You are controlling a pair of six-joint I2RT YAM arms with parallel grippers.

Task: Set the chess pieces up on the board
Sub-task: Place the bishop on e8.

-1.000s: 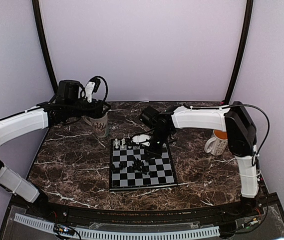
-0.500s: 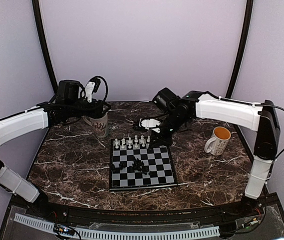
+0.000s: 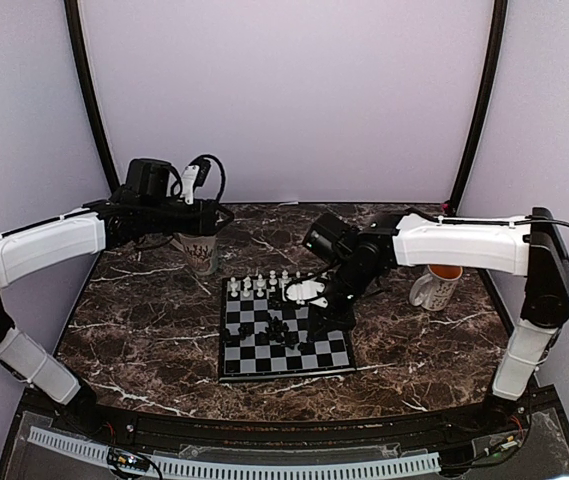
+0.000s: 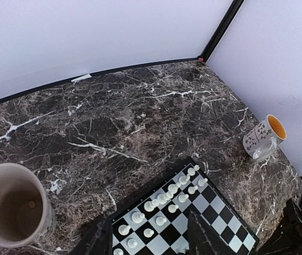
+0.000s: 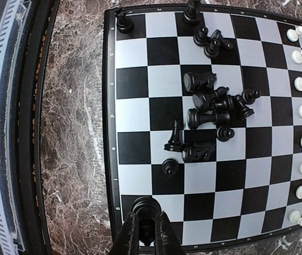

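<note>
The board (image 3: 309, 345) lies mid-table. White chess pieces (image 3: 264, 285) stand in two rows along its far edge, also in the left wrist view (image 4: 164, 199). Black chess pieces (image 5: 214, 103) lie heaped and toppled in the board's (image 5: 270, 175) middle; a few stand at its near edge. My right gripper (image 5: 146, 226) is shut on a black piece (image 5: 145, 208) over the board's near right corner square; in the top view it (image 3: 336, 310) hangs over the board's right side. My left gripper (image 3: 209, 215) hovers high near the beige mug, fingers (image 4: 95, 239) spread and empty.
A beige patterned mug (image 3: 196, 250) stands left of the board's far edge; from the left wrist (image 4: 13, 212) a small pale thing shows inside. A white mug with an orange inside (image 3: 436, 285) stands right of the board. A slotted rail (image 5: 2, 122) runs along the table's near edge.
My right arm moved to the right, over the board's right side with a black piece. My left arm shifted slightly right.
</note>
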